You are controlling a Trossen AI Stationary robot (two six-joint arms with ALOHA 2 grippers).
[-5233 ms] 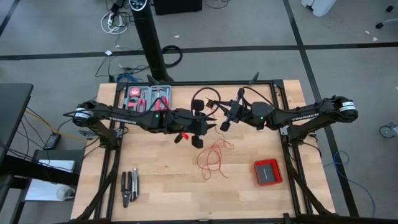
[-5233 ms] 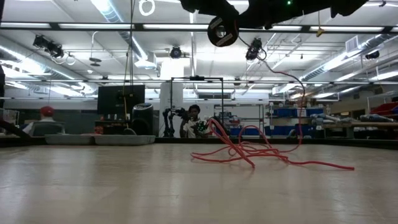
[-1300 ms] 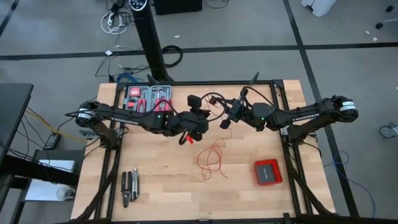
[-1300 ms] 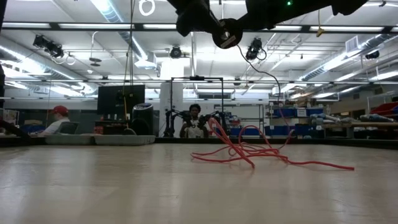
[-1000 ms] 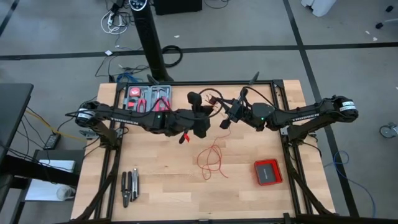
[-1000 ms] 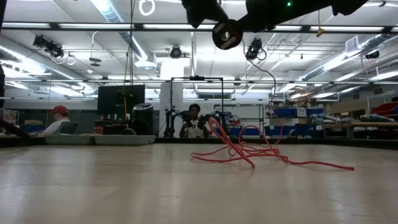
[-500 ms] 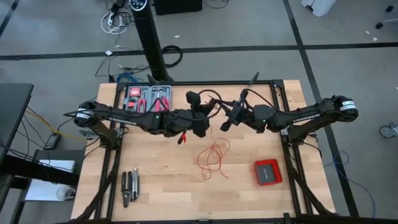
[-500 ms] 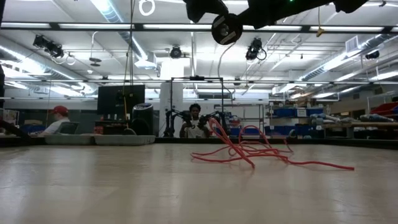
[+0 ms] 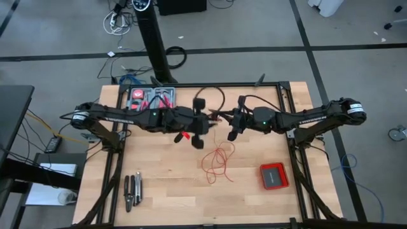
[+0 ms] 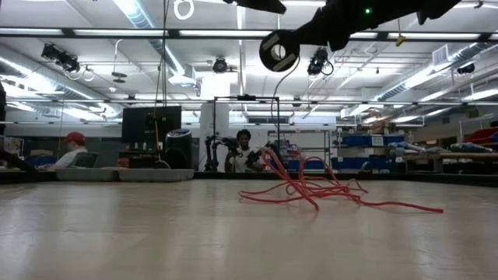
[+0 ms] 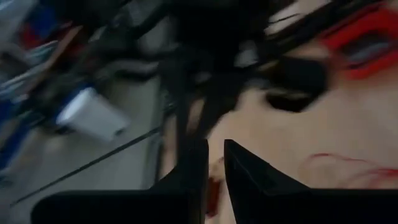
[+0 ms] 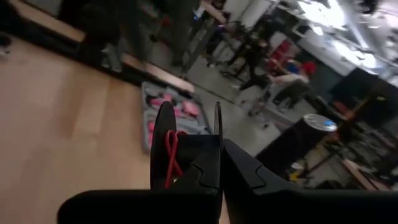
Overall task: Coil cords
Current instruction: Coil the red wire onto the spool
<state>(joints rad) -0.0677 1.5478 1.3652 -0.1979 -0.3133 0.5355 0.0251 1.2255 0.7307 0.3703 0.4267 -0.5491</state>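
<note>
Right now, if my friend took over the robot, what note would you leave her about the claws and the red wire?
Right claw: shut, up in the air over the middle back of the table, holding the small black spool with a few turns of red wire on it.
Left claw: close beside it, also in the air, fingers a little apart; whether it pinches the wire is unclear.
Red wire: most of it lies in loose loops on the table, below the claws.
Done: winding has started.
Left: wind the loose loops onto the spool.
</note>
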